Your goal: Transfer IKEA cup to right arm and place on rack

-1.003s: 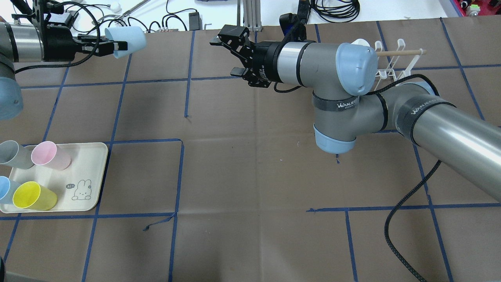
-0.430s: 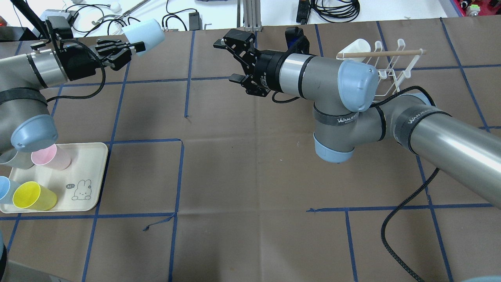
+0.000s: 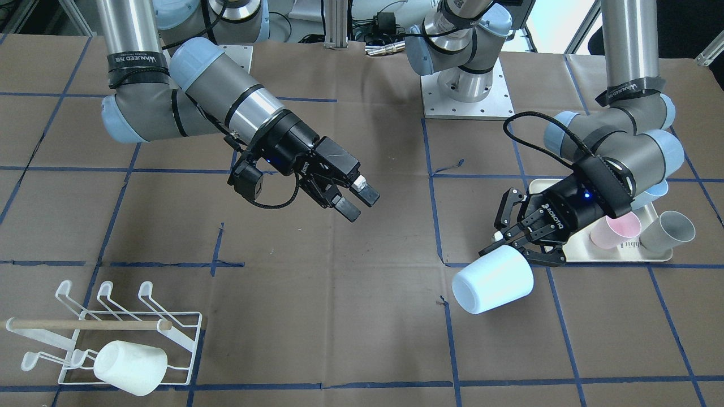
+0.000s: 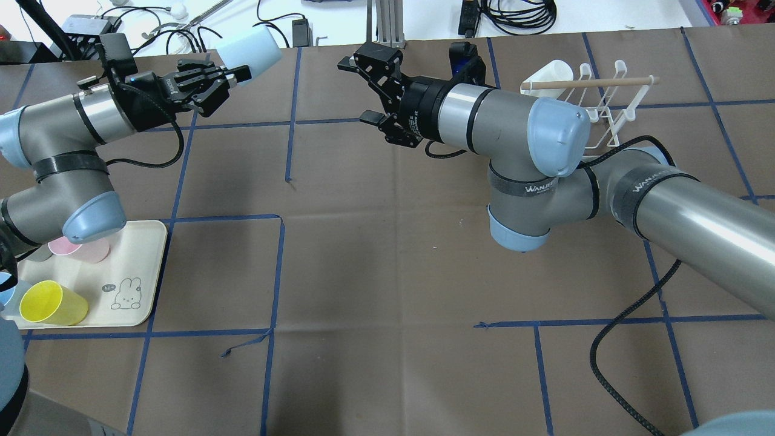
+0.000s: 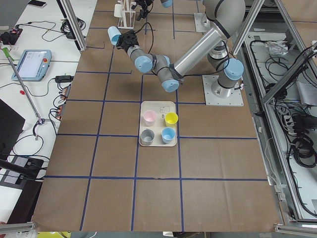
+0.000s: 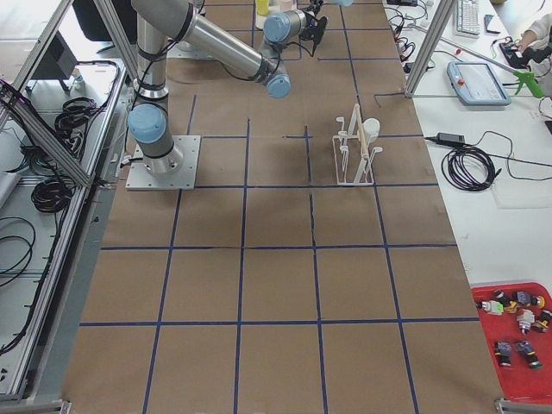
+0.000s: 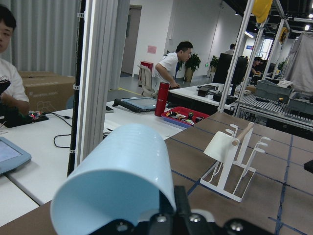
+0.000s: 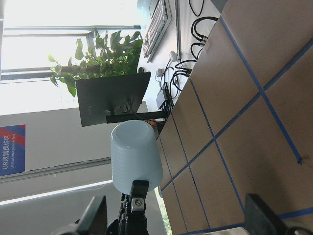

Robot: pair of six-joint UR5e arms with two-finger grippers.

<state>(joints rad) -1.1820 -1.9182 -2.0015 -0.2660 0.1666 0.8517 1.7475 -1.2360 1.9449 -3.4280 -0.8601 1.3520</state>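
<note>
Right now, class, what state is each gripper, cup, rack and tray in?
Pale blue cup: held off the table, on its side.
Left gripper: jaws shut on the pale blue cup.
Right gripper: jaws open, empty.
Rack: holds one white cup.
Pink cup, yellow cup, grey cup, second blue cup: upright on the tray.

A robotics lab: aluminium framing [image 7: 98, 73], coiled cables [image 6: 470, 166], teach pendant [image 6: 477, 84].

Matt plastic cup [image 3: 492, 280], white wire rack [image 3: 181, 312] with wooden dowel [image 3: 85, 324].
</note>
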